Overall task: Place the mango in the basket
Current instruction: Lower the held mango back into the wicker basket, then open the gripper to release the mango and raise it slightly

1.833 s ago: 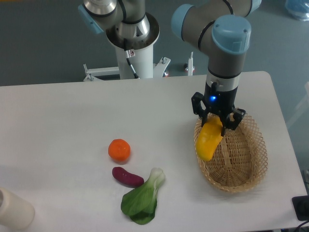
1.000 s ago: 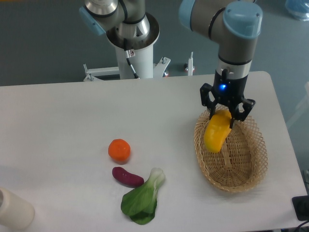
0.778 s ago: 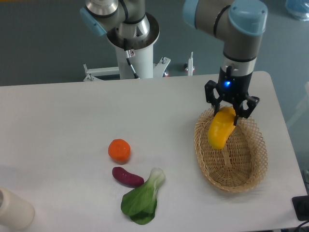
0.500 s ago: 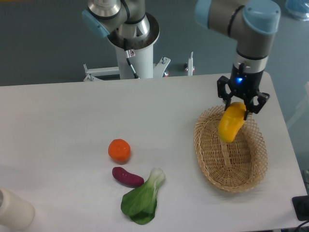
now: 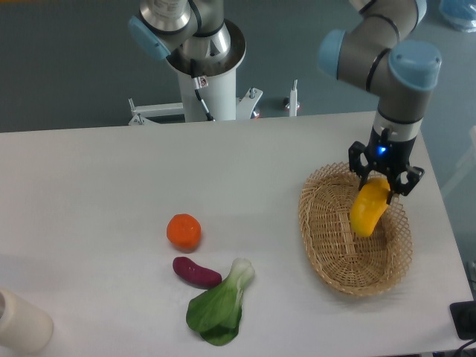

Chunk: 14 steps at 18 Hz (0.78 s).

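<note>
The yellow mango point(image 5: 368, 209) hangs upright, held at its top end by my gripper point(image 5: 384, 181), which is shut on it. It is over the right half of the tan wicker basket point(image 5: 325, 238) at the table's right side, its lower end down inside the rim. Whether it touches the basket floor I cannot tell.
A round orange point(image 5: 184, 231), a purple eggplant point(image 5: 195, 272) and a green bok choy point(image 5: 219, 306) lie left of the basket. A white cylinder point(image 5: 21, 322) stands at the front left corner. The robot base point(image 5: 204, 52) is at the back; a dark object point(image 5: 464, 320) is at the front right.
My gripper has carried the mango rightward from the basket's left rim to over its right half, and it now sits lower inside the basket.
</note>
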Each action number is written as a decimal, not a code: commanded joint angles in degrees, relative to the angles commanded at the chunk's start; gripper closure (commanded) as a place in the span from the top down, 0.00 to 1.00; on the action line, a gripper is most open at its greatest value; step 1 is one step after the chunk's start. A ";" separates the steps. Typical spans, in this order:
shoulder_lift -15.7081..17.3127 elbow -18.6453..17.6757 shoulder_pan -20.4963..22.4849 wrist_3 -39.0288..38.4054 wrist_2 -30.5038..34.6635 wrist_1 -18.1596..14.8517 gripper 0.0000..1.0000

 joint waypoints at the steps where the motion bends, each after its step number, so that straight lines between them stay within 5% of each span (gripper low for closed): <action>1: -0.17 -0.17 0.00 -0.62 0.00 0.09 0.55; 14: -4.57 -1.40 -2.02 0.08 0.35 1.32 0.57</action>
